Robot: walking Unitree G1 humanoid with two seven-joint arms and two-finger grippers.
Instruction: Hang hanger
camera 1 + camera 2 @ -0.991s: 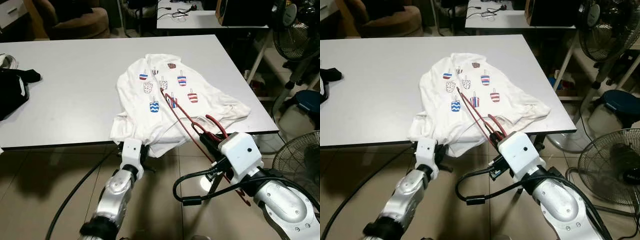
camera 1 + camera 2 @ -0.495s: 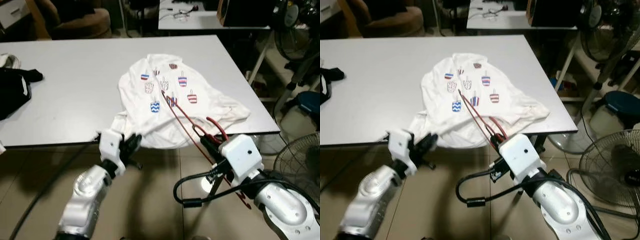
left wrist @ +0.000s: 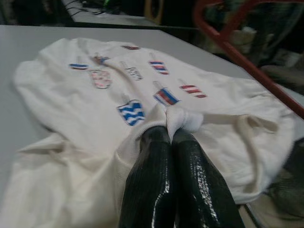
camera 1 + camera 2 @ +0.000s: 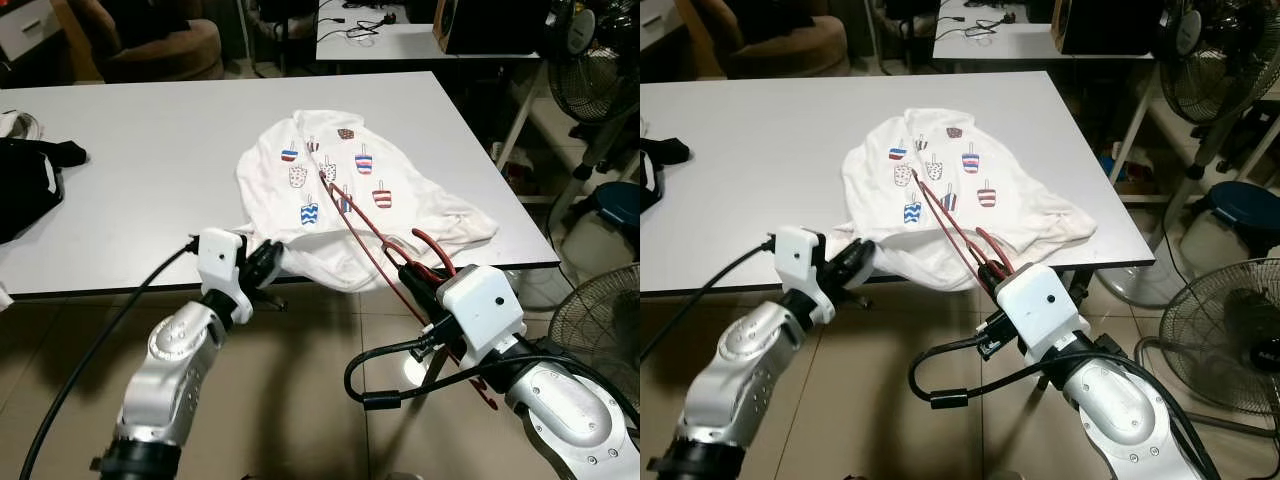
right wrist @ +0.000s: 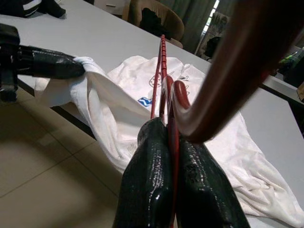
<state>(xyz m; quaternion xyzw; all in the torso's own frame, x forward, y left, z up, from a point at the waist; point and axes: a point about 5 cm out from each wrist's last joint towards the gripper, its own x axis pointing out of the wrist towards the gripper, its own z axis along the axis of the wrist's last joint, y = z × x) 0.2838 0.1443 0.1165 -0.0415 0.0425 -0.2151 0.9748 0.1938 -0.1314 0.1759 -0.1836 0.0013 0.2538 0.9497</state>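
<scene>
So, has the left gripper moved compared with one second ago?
Yes. The left gripper, shut on the shirt hem, has risen from below the table edge to level with it.

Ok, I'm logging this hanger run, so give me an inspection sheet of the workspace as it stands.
Surface: white table, shirt draped over its near edge.
Job's things: white shirt with popsicle prints; red hanger held above it.
Clutter: black cloth at the table's left end.
Grippers: left hand shut on the shirt's hem; right hand shut on the hanger.
Cables: black cables along both arms.
Surroundings: fans on the right, second table behind, tiled floor.
</scene>
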